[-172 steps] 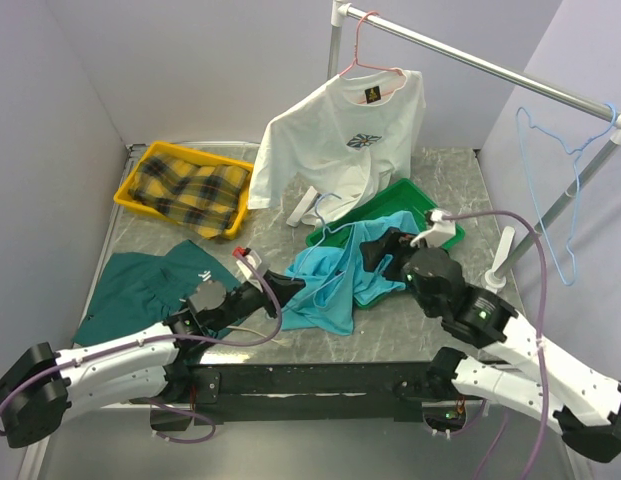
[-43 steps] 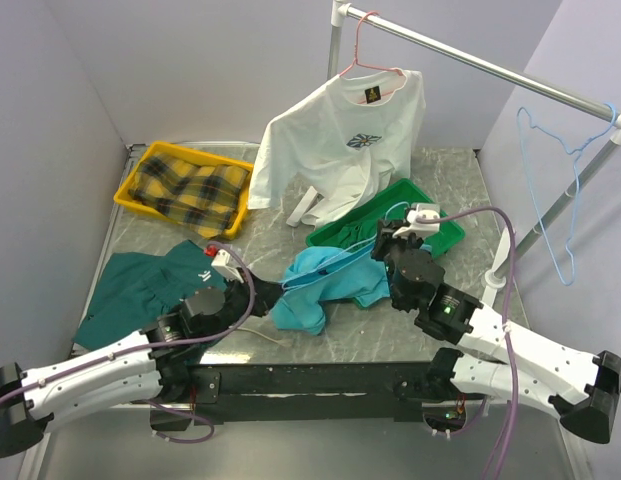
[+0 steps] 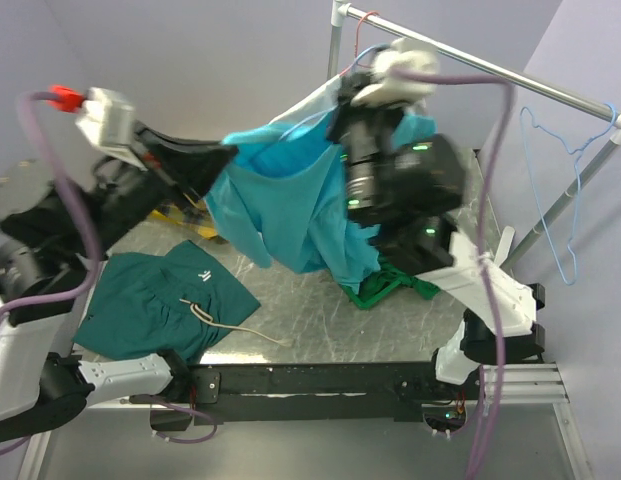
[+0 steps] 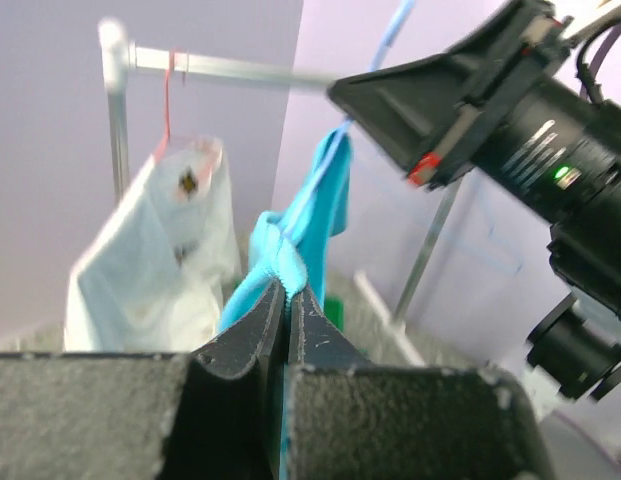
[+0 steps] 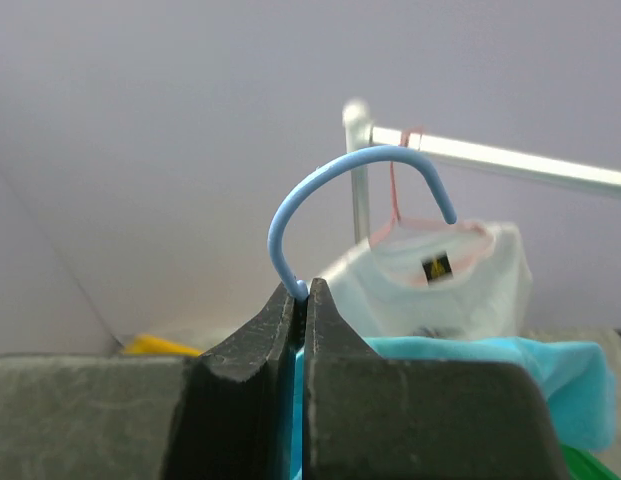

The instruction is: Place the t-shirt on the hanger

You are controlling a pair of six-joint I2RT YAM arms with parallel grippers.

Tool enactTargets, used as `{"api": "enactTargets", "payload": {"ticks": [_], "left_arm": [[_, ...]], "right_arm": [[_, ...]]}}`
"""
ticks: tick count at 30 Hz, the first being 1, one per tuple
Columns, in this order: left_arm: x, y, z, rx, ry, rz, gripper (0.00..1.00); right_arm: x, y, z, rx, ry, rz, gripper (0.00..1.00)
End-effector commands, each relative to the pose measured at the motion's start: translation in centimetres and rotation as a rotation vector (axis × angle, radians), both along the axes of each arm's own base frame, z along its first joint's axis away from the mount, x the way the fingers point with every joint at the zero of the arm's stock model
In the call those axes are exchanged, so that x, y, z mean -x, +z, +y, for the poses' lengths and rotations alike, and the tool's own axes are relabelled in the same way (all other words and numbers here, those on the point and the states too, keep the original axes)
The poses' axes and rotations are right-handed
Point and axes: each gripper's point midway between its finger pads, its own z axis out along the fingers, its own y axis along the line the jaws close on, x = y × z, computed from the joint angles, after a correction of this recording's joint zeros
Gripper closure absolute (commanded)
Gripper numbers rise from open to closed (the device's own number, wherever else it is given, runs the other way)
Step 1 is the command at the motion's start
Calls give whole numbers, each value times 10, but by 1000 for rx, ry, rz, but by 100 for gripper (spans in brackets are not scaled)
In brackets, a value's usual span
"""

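We see both arms raised high above the worktop [image 3: 320,320]. The left tool [image 4: 287,292] has its fingers pressed together on a bunched fold of the turquoise t-shirt [image 3: 290,210], and the cloth bulges out just above the fingertips. The right tool [image 5: 301,292] pinches the light-blue wire hanger [image 5: 350,158] at the foot of its hook. The hook curves up and over to the right above the fingers, with its open end pointing down.

The t-shirt hangs in the air between the two tools, clear of the worktop over most of its length and drooping in loose folds. In the left wrist view we follow a thin blue wire from the pinched fold up towards the right tool, with turquoise cloth draped along it. We cannot tell how much of the hanger lies inside the shirt. In the right wrist view turquoise cloth sits just below and behind the closed fingers.

Behind the held shirt a metal rail [image 3: 510,72] carries a white t-shirt [image 4: 155,260] on a pink-red hanger [image 4: 168,100]. A second blue hanger [image 3: 537,190] dangles near the rail's right end, well apart from both tools. A dark green garment [image 3: 155,295] lies flat on the left of the worktop.
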Motion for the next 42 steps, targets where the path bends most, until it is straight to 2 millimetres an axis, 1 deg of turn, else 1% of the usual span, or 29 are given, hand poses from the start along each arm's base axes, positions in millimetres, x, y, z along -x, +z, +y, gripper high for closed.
{"api": "enactTargets", "payload": {"ticks": [1, 2, 4, 5, 6, 7, 8, 9, 10, 11, 12, 13, 14, 16, 19, 20, 22, 23, 24, 25, 26, 30, 32, 36, 37, 39, 40, 41, 42], "left_arm": [[10, 43, 5, 55, -22, -123, 94], [10, 45, 4, 58, -25, -126, 94], [6, 39, -3, 39, -34, -115, 94], [3, 31, -8, 19, -42, -100, 94], [2, 24, -10, 9, -48, -88, 94], [-5, 5, -18, -26, -49, -53, 94], [-6, -3, -19, -37, -49, -40, 93], [-5, -11, -21, -43, -59, -28, 93], [-10, -32, -28, -81, -68, 9, 93], [-11, -43, -32, -97, -79, 29, 92], [-14, -55, -37, -115, -86, 53, 92], [-19, -75, -45, -149, -100, 87, 92], [-21, -84, -50, -164, -106, 103, 92], [-32, -108, -59, -205, -104, 152, 92], [-44, -118, -56, -208, -74, 175, 92], [-48, -116, -51, -198, -48, 168, 92], [-55, -106, -36, -185, 7, 149, 92], [-59, -105, -27, -192, 31, 152, 91], [-61, -103, -23, -196, 46, 148, 91], [-61, -94, -16, -188, 65, 135, 92], [-64, -91, -9, -187, 95, 131, 92], [-53, -77, 14, -174, 149, 91, 91], [-50, -80, 16, -180, 144, 94, 90], [-50, -99, 9, -200, 115, 133, 91], [-48, -105, 1, -201, 70, 133, 91], [-46, -109, -12, -192, 3, 144, 90], [-39, -111, -25, -201, -80, 149, 91], [-45, -122, -36, -224, -111, 181, 92], [-44, -125, -43, -228, -145, 194, 93]], "right_arm": [[24, 54, -25, -42, 27, -82, 100], [23, 45, -13, -35, 45, -69, 100], [18, 24, -1, -12, 47, -40, 100], [12, -3, 8, 17, 47, -11, 100], [4, -16, 6, 11, 33, 4, 100], [-1, -29, 11, 16, 59, 17, 100], [-8, -45, 17, -64, 97, 48, 100], [-22, -64, 11, -23, 79, 94, 100], [-27, -70, 13, -29, 98, 104, 100], [-30, -77, 15, -37, 101, 117, 100], [-32, -80, 15, -30, 102, 122, 100], [-31, -80, 19, -29, 124, 123, 100], [-30, -74, 24, -51, 162, 120, 100], [-31, -82, 30, -24, 171, 146, 100], [-28, -86, 25, -20, 170, 156, 100], [-28, -100, 28, -30, 182, 176, 100], [-23, -100, 22, -54, 196, 168, 100], [-23, -111, 23, -47, 199, 185, 100], [-22, -114, 24, -47, 214, 187, 100], [-19, -112, 19, -58, 221, 184, 100], [-19, -121, 19, -48, 220, 195, 100], [-24, -132, 3, -48, 166, 219, 100], [-22, -129, -3, -69, 178, 215, 100], [-17, -112, -17, -113, 180, 194, 100], [-15, -106, -17, -134, 194, 190, 100], [-13, -105, -11, -134, 221, 199, 100], [-13, -104, -5, -136, 225, 201, 100], [-13, -104, -2, -133, 222, 204, 100], [-13, -107, 1, -126, 221, 213, 100]]}}
